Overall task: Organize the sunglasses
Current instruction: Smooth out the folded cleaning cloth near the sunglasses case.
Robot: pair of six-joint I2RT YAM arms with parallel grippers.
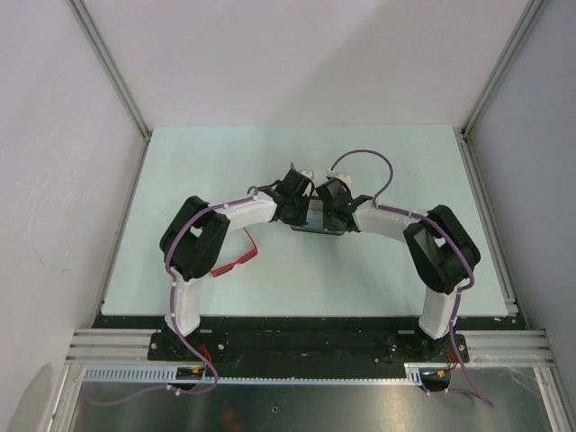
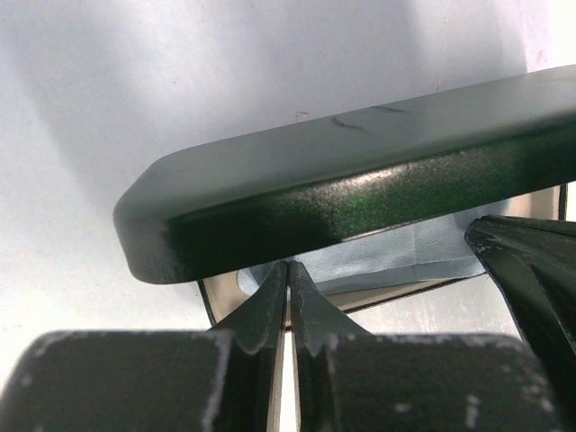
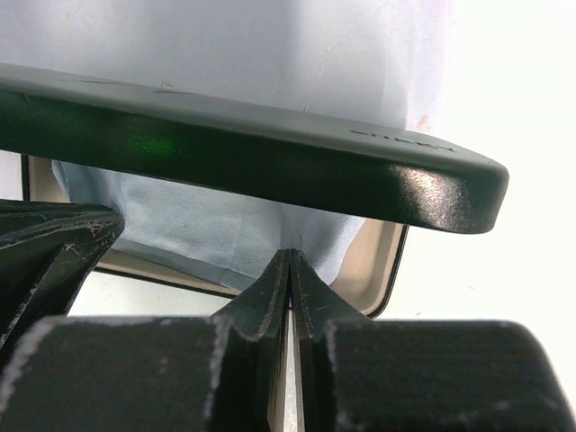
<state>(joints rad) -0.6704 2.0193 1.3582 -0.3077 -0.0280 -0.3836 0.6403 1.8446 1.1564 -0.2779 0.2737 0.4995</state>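
Observation:
The red sunglasses (image 1: pixel 238 263) lie on the table under my left forearm, partly hidden, and are out of both wrist views. The black case (image 1: pixel 320 226) lies at the table's middle, its lid (image 2: pixel 360 171) raised partway. A pale blue cloth (image 2: pixel 405 256) lies inside on the beige lining (image 2: pixel 220 292). My left gripper (image 2: pixel 288 266) is shut, its tips pinching the cloth's near edge under the lid. My right gripper (image 3: pixel 290 254) is shut on the cloth (image 3: pixel 198 234), which puckers at its tips below the lid (image 3: pixel 270 153). Both grippers meet over the case, the left (image 1: pixel 309 212) and the right (image 1: pixel 329 212).
The other arm's dark finger shows at the edge of each wrist view, on the right in the left wrist view (image 2: pixel 531 279) and on the left in the right wrist view (image 3: pixel 45 256). The pale green table (image 1: pixel 207 171) has aluminium rails along its sides and white walls around.

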